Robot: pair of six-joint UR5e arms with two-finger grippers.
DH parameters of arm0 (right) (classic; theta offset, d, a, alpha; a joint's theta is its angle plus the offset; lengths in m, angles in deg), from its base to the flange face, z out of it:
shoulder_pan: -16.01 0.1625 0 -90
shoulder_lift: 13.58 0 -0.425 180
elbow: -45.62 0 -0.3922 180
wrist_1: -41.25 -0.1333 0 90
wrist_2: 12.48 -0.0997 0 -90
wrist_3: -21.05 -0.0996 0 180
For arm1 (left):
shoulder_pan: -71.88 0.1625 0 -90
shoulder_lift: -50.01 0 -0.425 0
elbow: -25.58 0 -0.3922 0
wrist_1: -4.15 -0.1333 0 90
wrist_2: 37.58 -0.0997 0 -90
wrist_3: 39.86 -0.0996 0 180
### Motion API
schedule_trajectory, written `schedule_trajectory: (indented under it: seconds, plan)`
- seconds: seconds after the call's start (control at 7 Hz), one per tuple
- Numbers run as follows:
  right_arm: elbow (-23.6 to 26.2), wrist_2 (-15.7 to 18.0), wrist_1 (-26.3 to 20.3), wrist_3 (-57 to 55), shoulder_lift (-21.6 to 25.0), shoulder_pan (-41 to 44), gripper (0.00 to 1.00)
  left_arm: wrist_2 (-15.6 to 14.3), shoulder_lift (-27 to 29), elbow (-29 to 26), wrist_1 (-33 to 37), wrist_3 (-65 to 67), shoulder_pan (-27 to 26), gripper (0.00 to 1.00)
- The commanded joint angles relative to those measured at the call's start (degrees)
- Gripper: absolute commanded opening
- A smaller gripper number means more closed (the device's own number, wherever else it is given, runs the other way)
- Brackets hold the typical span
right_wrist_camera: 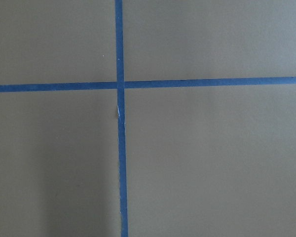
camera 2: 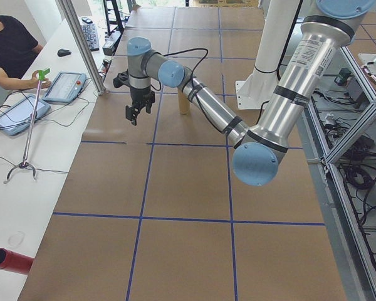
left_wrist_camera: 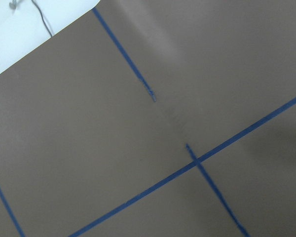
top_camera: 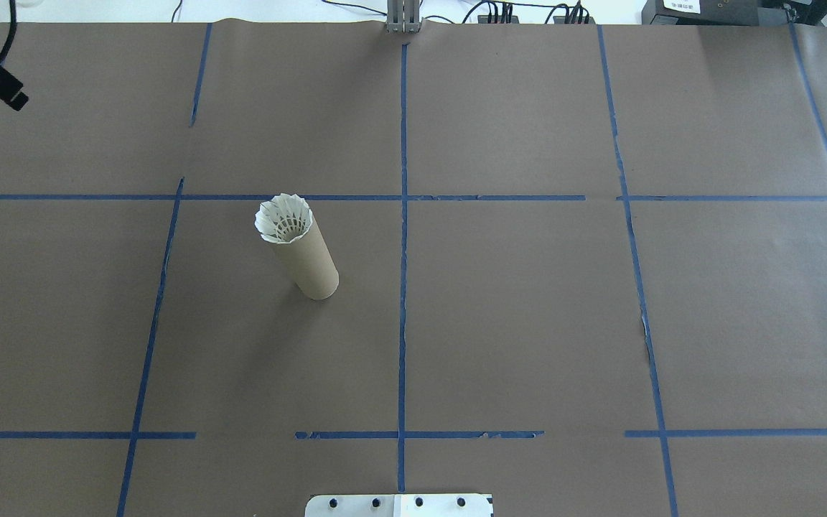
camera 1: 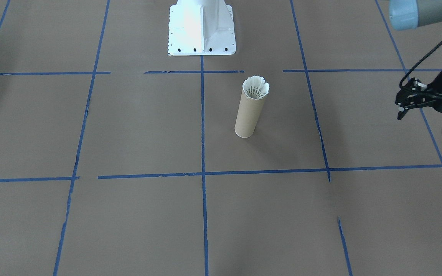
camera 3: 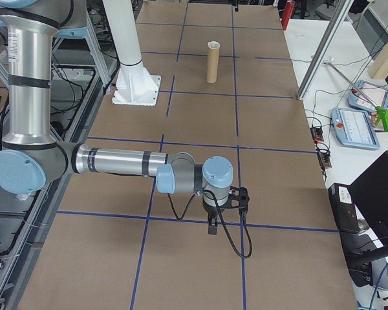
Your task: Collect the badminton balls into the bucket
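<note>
Underfoot, so to speak, you have brown paper (top_camera: 514,323) covering the whole table, ruled into large squares by blue tape (top_camera: 403,287) that is frayed and gapped in places. Nearest the robot sits its white base plate (top_camera: 399,505). Farther out the tube (top_camera: 306,262) stands upright inside a square, the shuttlecock (top_camera: 283,217) seated in its mouth, feather skirt showing above the rim. Your left gripper (camera 1: 426,117) hangs above the paper well apart from the tube, fingers spread, empty. Your right gripper (camera 3: 213,225) hangs over the paper too, fingers open, empty. Beyond the far edge, cables run along a white bench.
</note>
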State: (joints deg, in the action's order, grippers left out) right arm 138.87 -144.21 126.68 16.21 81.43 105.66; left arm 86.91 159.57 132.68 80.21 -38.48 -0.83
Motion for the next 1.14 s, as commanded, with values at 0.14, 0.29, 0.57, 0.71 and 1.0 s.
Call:
schedule_trajectory:
  seconds: [0.14, 0.29, 0.57, 0.71, 1.0]
  plan:
    - [0.0, 0.07, 0.0, 0.0, 0.0, 0.0, 1.0, 5.38, -13.03, -3.63, 4.71, -7.21, -10.57, 1.0]
    - [0.0, -0.02, 0.0, 0.0, 0.0, 0.0, 1.0, 6.55, -13.15, -8.52, 4.1, -9.54, -13.04, 1.0]
    - [0.0, -0.02, 0.0, 0.0, 0.0, 0.0, 1.0, 9.19, -13.32, -17.15, 4.27, -9.39, -15.6, 1.0]
    - [0.0, -0.02, 0.0, 0.0, 0.0, 0.0, 1.0, 9.2, -13.76, -17.27, 4.18, -9.21, -15.96, 1.0]
    - [0.0, -0.02, 0.0, 0.0, 0.0, 0.0, 1.0, 9.28, -14.63, -18.67, 4.27, -9.29, -15.88, 1.0]
